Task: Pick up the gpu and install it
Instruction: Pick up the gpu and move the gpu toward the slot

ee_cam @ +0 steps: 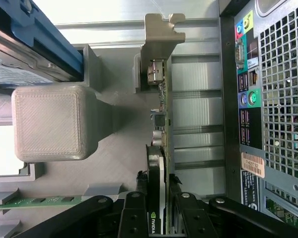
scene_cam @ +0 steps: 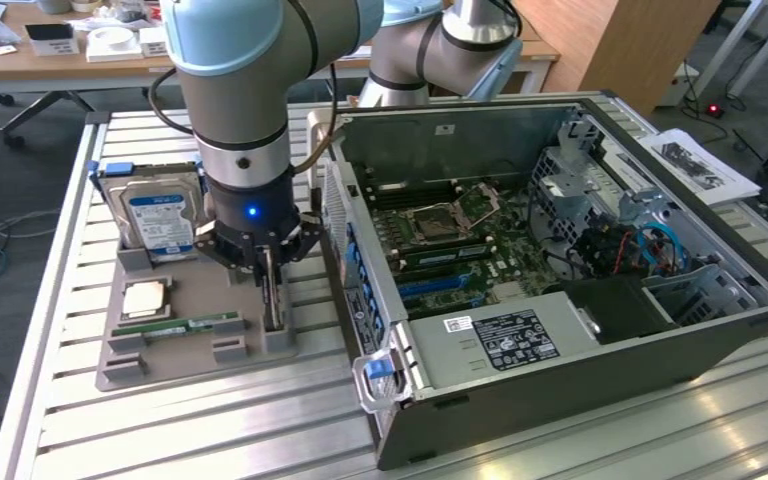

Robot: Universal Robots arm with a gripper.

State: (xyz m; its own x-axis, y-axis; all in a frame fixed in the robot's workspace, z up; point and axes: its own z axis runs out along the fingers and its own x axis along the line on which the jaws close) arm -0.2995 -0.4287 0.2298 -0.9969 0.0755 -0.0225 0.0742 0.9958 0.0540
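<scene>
Your hand (scene_cam: 269, 312) was down on the grey tray (scene_cam: 177, 365), straddling the upper edge of the gpu (ee_cam: 157, 166). The card stood on edge in its slot directly beneath the hand. You couldn't tell whether the hand gripped the card or stood just clear. The open computer case (scene_cam: 558, 300) lay just beside the hand, and the hard drive (scene_cam: 157, 215) was on its other side.

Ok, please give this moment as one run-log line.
gripper: at thin green circuit card with black cooler | card: on edge in grey plastic tray | install: not done
</scene>
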